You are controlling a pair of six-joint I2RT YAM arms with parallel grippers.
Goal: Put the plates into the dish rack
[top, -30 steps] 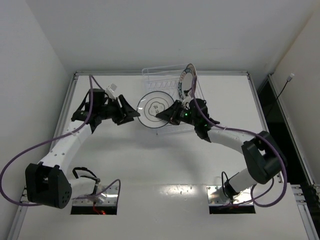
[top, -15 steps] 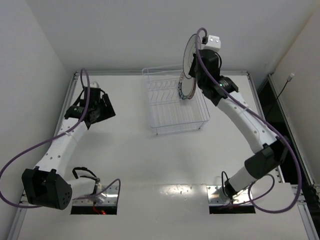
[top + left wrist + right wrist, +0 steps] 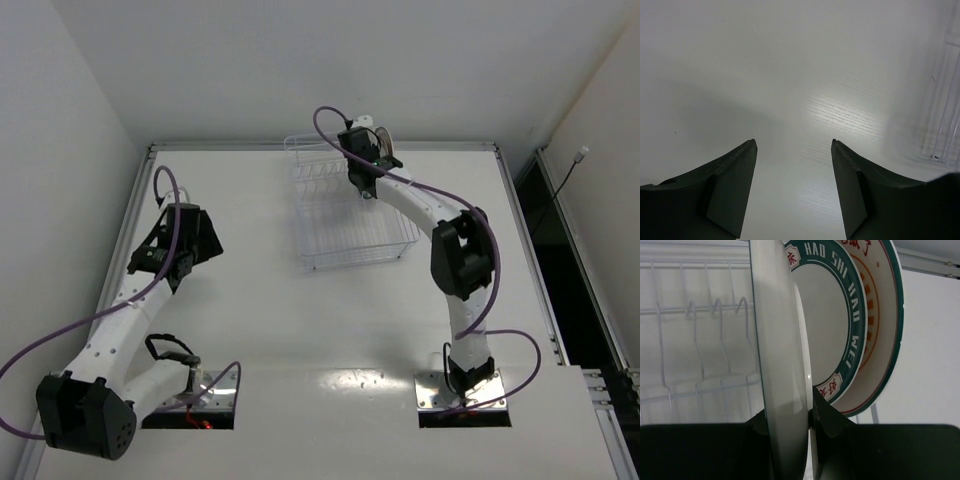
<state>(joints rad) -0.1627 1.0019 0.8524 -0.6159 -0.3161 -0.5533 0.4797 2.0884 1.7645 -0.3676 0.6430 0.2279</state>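
Note:
My right gripper (image 3: 787, 415) is shut on the white plate (image 3: 780, 340), held upright and edge-on over the far end of the white wire dish rack (image 3: 350, 215). Just right of it the plate with the dark blue-green rim (image 3: 852, 315) stands upright, and behind that the plate with the orange pattern (image 3: 885, 335). I cannot tell whether the held plate rests between the tines (image 3: 700, 330). In the top view the right gripper (image 3: 365, 152) hides most of the plates (image 3: 386, 150). My left gripper (image 3: 190, 240) is open and empty over bare table, left of the rack (image 3: 945, 125).
The white table (image 3: 250, 320) ends at raised edges on the left and far sides. A wall stands close behind the rack. Purple cables loop off both arms. The right arm stretches along the rack's right side.
My right arm has brought the white plate down from high above the rack to its far end, beside the two standing plates. My left arm has drawn back slightly to the left.

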